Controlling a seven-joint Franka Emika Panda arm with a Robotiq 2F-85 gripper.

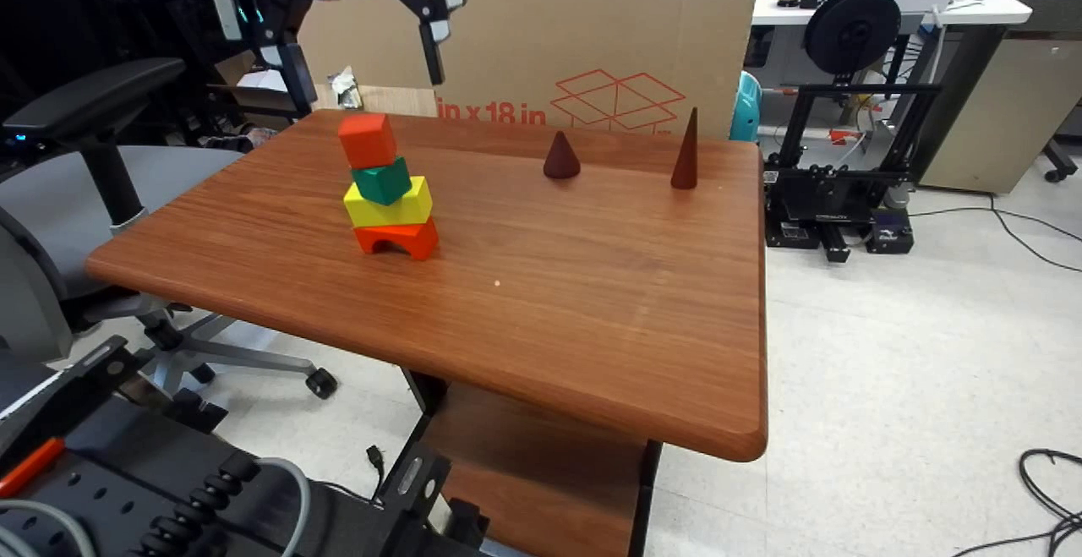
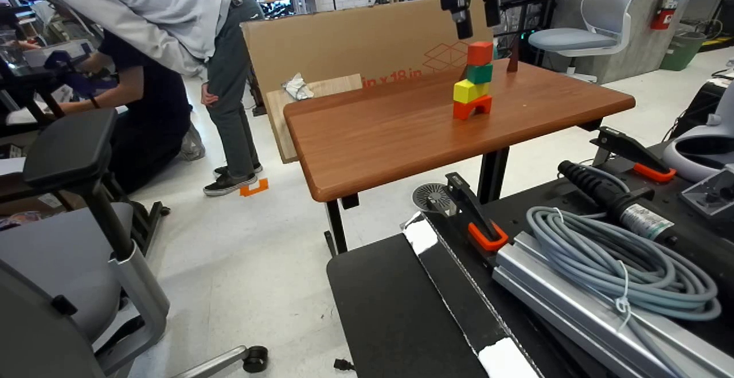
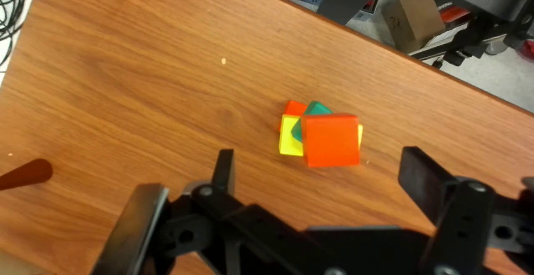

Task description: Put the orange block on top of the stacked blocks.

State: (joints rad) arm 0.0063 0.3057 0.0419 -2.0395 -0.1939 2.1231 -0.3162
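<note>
The orange block (image 1: 368, 141) sits on top of the stacked blocks (image 1: 390, 205). It rests on the green block, above the yellow block and the orange-red arch base. In an exterior view, the orange block (image 2: 480, 53) and the stacked blocks (image 2: 470, 92) stand upright, slightly offset from each other. In the wrist view, the orange block (image 3: 332, 140) covers much of the stacked blocks (image 3: 290, 143) below. My gripper (image 1: 365, 75) is open and empty, raised above the pile and apart from it. It also shows in an exterior view (image 2: 479, 22) and in the wrist view (image 3: 319, 158).
The pile stands on a brown wooden table (image 1: 575, 286). A short dark brown cone (image 1: 561, 157) and a tall one (image 1: 686, 155) stand towards the table's back edge. A large cardboard sheet (image 1: 592, 41) stands behind the table. A person (image 2: 155, 16) bends over beyond the table.
</note>
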